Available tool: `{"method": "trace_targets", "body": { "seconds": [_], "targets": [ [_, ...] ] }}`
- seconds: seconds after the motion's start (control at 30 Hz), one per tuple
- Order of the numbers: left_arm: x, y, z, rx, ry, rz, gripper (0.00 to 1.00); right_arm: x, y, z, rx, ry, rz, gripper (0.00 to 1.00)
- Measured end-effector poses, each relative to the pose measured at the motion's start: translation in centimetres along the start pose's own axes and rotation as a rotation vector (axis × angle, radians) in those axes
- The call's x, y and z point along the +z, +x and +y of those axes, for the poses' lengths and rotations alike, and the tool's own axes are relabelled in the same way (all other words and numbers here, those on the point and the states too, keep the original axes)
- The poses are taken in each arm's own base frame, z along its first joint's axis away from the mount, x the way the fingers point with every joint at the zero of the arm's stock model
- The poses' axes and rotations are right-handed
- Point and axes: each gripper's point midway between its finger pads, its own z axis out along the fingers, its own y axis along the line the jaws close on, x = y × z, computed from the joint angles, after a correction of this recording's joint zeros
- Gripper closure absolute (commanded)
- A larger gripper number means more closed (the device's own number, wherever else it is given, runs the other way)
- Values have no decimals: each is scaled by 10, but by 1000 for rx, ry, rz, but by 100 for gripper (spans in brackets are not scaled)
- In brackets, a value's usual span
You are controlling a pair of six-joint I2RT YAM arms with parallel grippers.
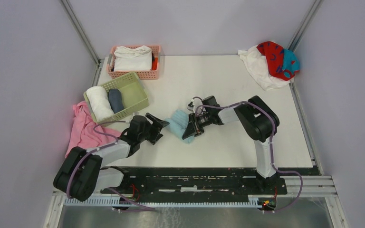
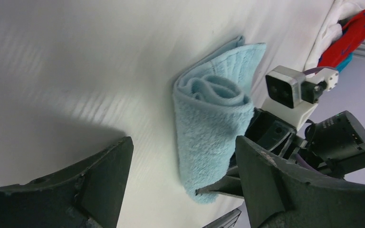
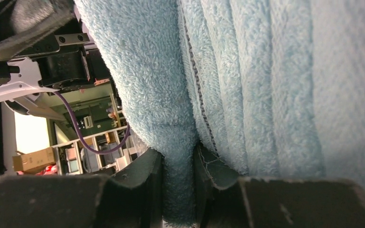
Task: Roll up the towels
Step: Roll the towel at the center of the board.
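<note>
Pinching a fold of the light blue towel [image 2: 209, 137] at mid-bench [image 1: 228, 95], my right end effector [image 1: 191, 128] is clamped on it, with the left end effector [image 1: 159, 128] spread just beside. It is loosely rolled, soft, light terry, and I judge it will spring open unless held at the outer edge. The white towel [image 1: 259, 71] and red towel [image 1: 272, 58] lie heaped at the far right corner.
</note>
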Motion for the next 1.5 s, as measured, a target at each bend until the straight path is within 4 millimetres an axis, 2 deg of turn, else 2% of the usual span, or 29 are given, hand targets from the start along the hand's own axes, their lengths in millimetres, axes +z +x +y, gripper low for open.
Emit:
{"method": "trace_targets", "body": {
  "seconds": [0.13, 0.3, 0.37, 0.47, 0.53, 0.67, 0.87, 1.0, 1.13, 1.23, 1.33, 1.5],
  "targets": [
    [14, -1, -14, 1, 22, 12, 20, 1, 0, -1, 27, -3, 12, 85],
    [29, 0, -17, -7, 18, 23, 36, 1, 1, -2, 44, 1, 19, 82],
    [34, 3, -17, -16, 16, 38, 43, 1, 1, -2, 47, 7, 20, 78],
    [40, 7, -16, -26, 3, 53, 52, -1, 1, -2, 38, 31, 15, 66],
    [43, 9, -15, -31, -9, 62, 53, -4, 0, -2, 20, 71, 1, 55],
    [47, 10, -17, -30, -36, 72, 54, -17, -2, 3, -74, 189, -40, 44],
    [49, 10, -17, -21, -100, 82, 54, -57, -5, 13, -259, 439, -140, 35],
    [49, 10, -17, -16, -123, 89, 53, -75, -13, 35, -468, 599, -218, 35],
    [50, 10, -18, -12, -136, 92, 53, -61, -7, 55, -686, 699, -216, 34],
    [50, 10, -17, -12, -140, 94, 52, -43, 1, 56, -819, 765, -178, 33],
    [50, 10, -17, -11, -144, 95, 52, -27, 5, 46, -908, 823, -130, 32],
    [51, 10, -18, -3, -146, 96, 51, -16, 4, 16, -982, 933, -45, 32]
  ]
}}
